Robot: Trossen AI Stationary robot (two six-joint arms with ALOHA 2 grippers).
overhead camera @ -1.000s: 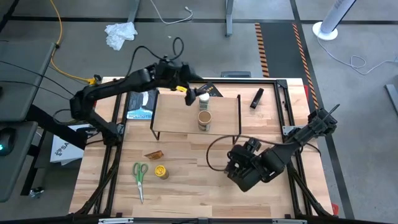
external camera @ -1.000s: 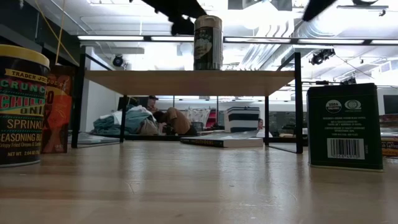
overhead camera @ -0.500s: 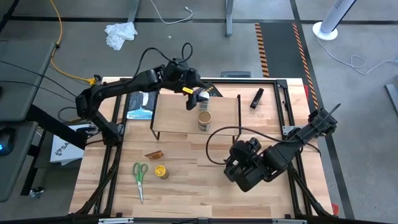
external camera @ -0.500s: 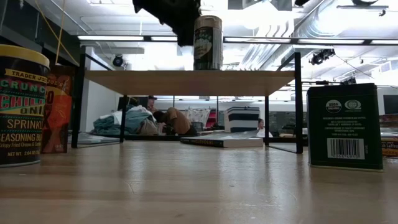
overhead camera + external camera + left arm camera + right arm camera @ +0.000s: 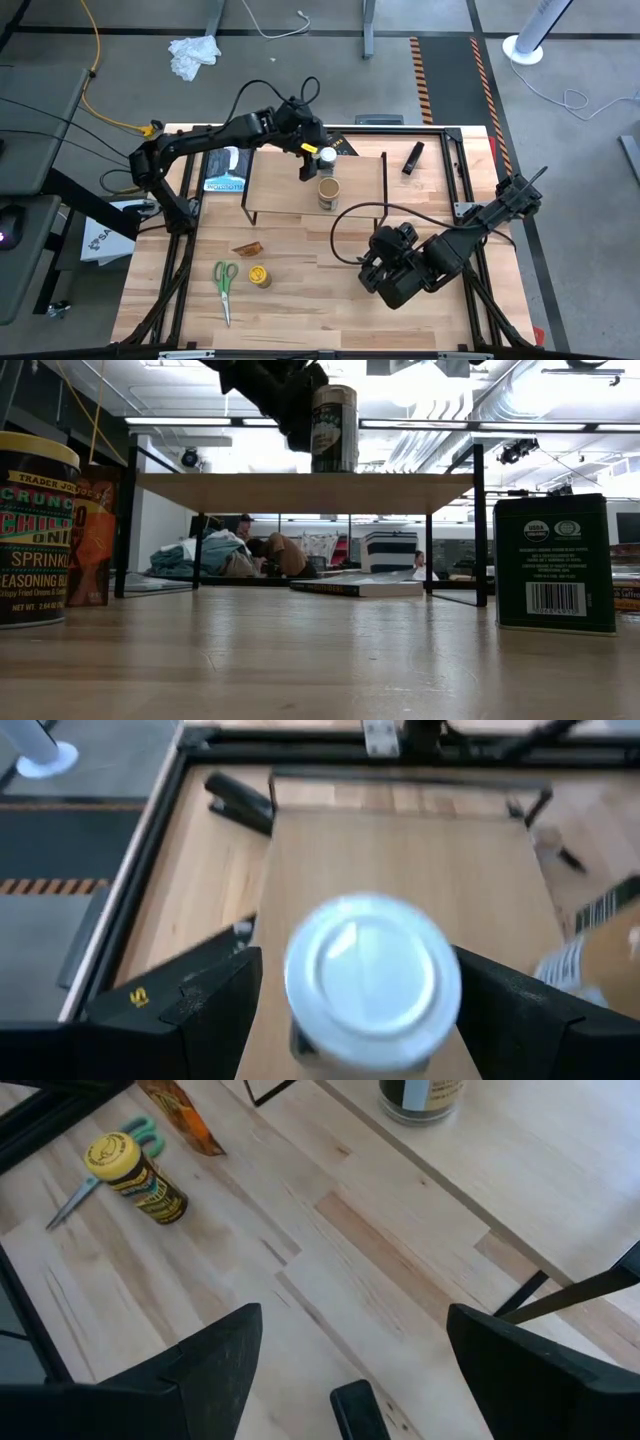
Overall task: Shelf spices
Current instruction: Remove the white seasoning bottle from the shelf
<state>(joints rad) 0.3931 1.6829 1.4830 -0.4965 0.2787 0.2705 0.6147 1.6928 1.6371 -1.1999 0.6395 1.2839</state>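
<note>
Grey workshop floor surrounds the pale wooden counter (image 5: pixel 300 300) from above, and on it stands the low shelf with thin black legs and a flat wooden top (image 5: pixel 275 185). Left gripper (image 5: pixel 318 158) is over the shelf's back edge, fingers spread around a white-lidded jar (image 5: pixel 327 155); just in front, a wide tan round jar (image 5: pixel 328 191) stands on the shelf top. Right gripper (image 5: pixel 385 280) hangs near the counter's front right, fingers apart, nothing between them. Front left: a yellow-lidded jar (image 5: pixel 259 276) lies beside green-handled scissors (image 5: pixel 224 281) and an orange-brown packet (image 5: pixel 248 249).

Down at counter level, the tan jar (image 5: pixel 334 428) stands upright on the shelf (image 5: pixel 300 491), the left arm dark beside it. A black tin (image 5: pixel 555 564) stands at right.

Left wrist view: white lid (image 5: pixel 372 980) dead centre between the two dark fingers (image 5: pixel 215 1010), whether they touch it is unclear.

Right wrist view: wide-open fingers (image 5: pixel 215 1365), the yellow-lidded jar (image 5: pixel 135 1177) lying beyond.
</note>
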